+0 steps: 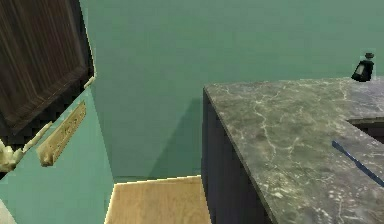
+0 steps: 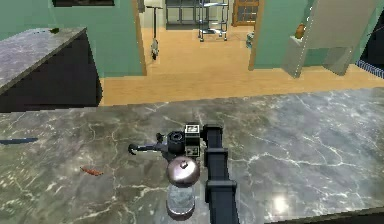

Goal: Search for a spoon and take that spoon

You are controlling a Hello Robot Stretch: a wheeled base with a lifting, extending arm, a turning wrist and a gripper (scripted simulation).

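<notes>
Risk — the bottle (image 2: 180,186) standing just beside the arm (image 2: 218,170) may be toppled if the arm is swung. The arm is being held out low over the desk (image 2: 300,140), jaws carrying nothing, their spread cannot be told. 1 slim dark thing (image 2: 14,141) is lying far left — possibly the spoon.

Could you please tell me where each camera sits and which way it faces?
Forward view: on the robot, facing ahead and somewhat down at a teal wall and a counter.
Arm side view: on the robot's body, facing sideways across the counter to a doorway; the arm and gripper show.
Shared: probably the same counter, teal walls, wood floor.
</notes>
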